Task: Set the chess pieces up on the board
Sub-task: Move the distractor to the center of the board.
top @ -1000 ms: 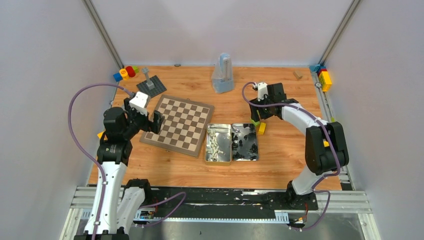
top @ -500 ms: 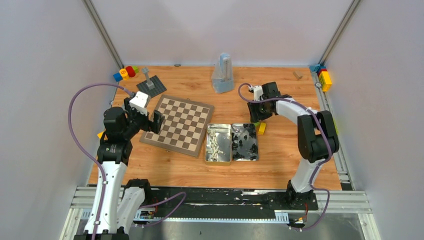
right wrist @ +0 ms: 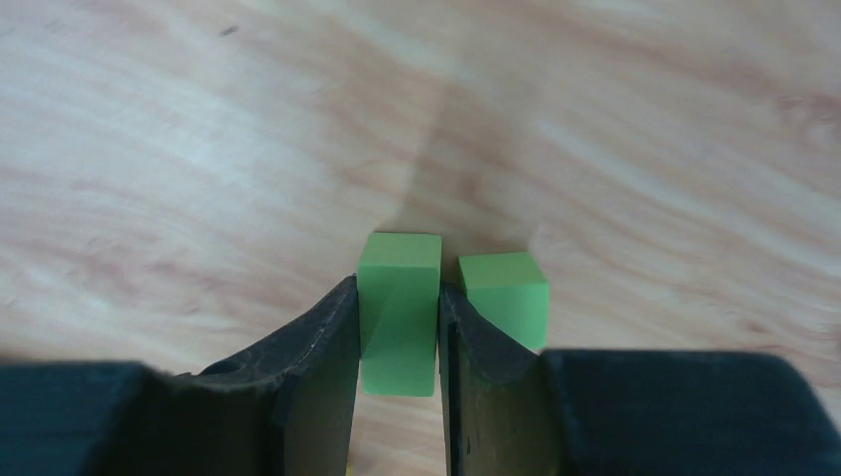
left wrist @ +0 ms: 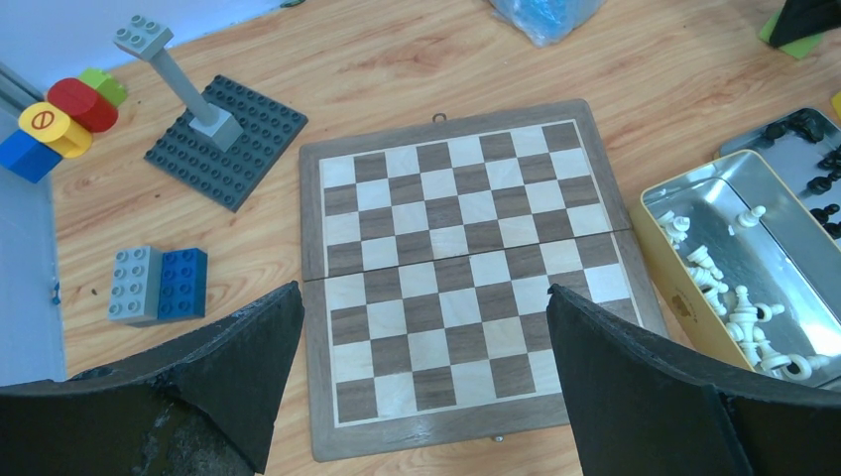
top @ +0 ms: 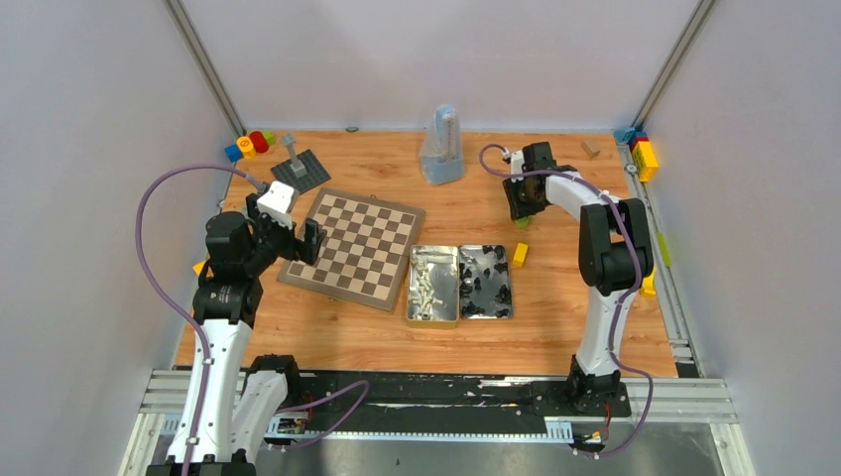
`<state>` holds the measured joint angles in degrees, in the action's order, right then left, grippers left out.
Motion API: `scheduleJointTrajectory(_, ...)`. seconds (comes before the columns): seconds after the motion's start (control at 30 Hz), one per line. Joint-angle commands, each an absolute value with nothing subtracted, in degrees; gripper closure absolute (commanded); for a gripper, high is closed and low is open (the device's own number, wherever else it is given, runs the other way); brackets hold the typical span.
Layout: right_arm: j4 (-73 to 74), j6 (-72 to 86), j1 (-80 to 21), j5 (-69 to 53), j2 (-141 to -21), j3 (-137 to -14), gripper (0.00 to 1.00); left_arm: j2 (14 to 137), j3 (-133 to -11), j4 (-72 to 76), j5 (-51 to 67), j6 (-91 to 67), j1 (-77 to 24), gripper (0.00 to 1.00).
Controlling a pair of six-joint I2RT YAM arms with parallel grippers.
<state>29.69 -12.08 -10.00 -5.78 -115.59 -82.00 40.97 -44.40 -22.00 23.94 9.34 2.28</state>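
Board (top: 352,248) laid left of centre on table (top: 555,327), white pieces (top: 428,283) heaped in left tin (top: 410,290), black pieces (top: 486,283) in right tin (top: 510,288) alongside, left gripper (left wrist: 424,291) held wide open at board's left edge, right gripper (right wrist: 397,290) clamped on green block (right wrist: 400,260).

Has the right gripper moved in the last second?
Yes. The right gripper has moved toward the far wall, away from the yellow block, and is closed on a green block.

board (left wrist: 466,268) — brown and cream checks | block (right wrist: 399,297) — green | pieces (left wrist: 742,315) cream
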Motion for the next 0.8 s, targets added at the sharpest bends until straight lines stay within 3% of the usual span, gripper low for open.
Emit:
scheduleJointTrajectory(0.0,32.1,-11.8,-6.8,0.9,-119.3,-89.6,0.8,40.9,-44.3,-20.2,24.7,10.0,2.6,0.0)
scheduleJointTrajectory(0.13,33.6,-11.8,-5.0,-2.0,-116.2,-89.0,0.62,40.7,-44.1,-20.1,25.0,10.0,2.6,0.0)
scheduleJointTrajectory(0.27,33.6,-11.8,-5.3,-9.2,-108.2,-81.6,0.4,40.5,-43.9,-19.9,25.0,10.0,2.6,0.0)
scheduleJointTrajectory(0.33,33.5,-12.1,-6.0,-10.3,-104.9,-77.6,0.34,40.4,-43.9,-19.9,25.2,10.1,2.6,0.0)
scheduleJointTrajectory(0.77,33.2,-11.7,-9.4,-10.7,-102.5,-68.4,0.32,40.2,-43.9,-19.9,25.4,10.0,2.6,0.0)
